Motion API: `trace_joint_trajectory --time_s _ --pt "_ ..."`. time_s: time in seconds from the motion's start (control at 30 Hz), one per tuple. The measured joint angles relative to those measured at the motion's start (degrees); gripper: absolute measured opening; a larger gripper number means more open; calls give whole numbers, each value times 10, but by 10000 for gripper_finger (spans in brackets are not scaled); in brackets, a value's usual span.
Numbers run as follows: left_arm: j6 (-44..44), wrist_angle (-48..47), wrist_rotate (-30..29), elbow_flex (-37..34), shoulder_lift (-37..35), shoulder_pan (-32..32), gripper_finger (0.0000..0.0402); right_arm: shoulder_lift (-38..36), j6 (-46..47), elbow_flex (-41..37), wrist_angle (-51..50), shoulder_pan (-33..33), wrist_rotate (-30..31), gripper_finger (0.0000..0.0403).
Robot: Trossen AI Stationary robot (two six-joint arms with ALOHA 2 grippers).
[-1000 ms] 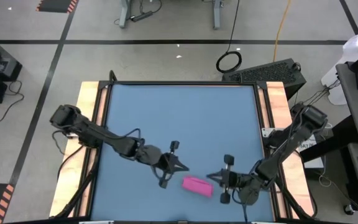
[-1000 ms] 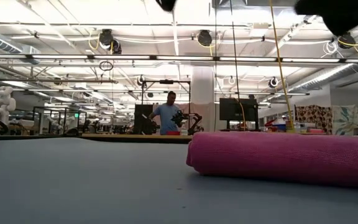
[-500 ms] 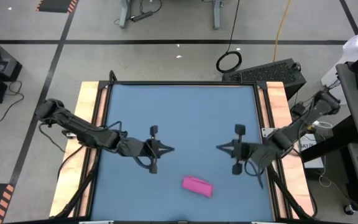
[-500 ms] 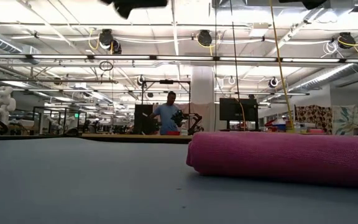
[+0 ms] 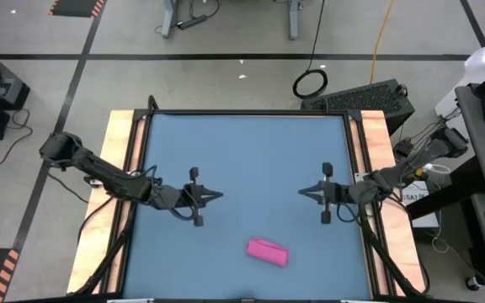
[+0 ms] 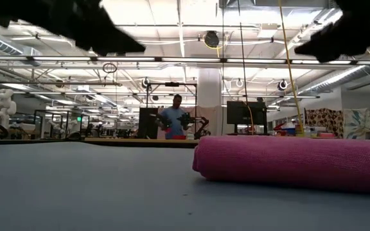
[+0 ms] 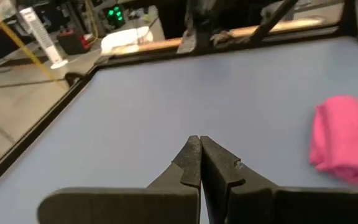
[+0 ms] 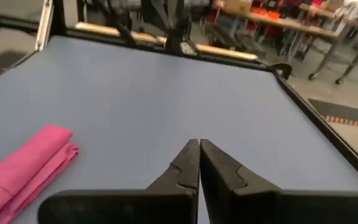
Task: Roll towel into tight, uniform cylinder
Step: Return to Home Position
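The cylinder (image 5: pixel 268 251), a stubby roll of fuzzy magenta cloth, lies on the smooth blue surface (image 5: pixel 242 151). The low view cuts off one end of it. The left pincer (image 5: pixel 219 195) and the right pincer (image 5: pixel 301 191), both clenched and empty, hang well apart from the cylinder.

Low view: the cylinder (image 6: pixel 294 163) runs off the right edge, so we cannot see its far end. A dark arm shape (image 6: pixel 63 22) and a second arm shape (image 6: pixel 349 32) are blurred and cut by the top edge, and we cannot tell which part of each arm shows. Right wrist view: the cylinder (image 8: pixel 23 168) is cut by the picture's edge; the person (image 6: pixel 172 117) far off in the room is too small for us to make out.
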Motion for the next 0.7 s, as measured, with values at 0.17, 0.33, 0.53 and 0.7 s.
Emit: trace_joint_trajectory --time_s 0.17,0.33,0.53,0.7 --pt "-5 73 0 -59 0 26 3 -9 -7 -108 171 -29 -28 4" --pt "-15 138 9 -116 0 58 3 -9 0 -172 261 -53 -73 4" --pt "-16 196 65 -152 0 85 3 -9 -1 -170 236 -70 -87 4" --pt "-16 197 65 -168 -6 92 3 -20 -9 -170 234 -71 -87 4"
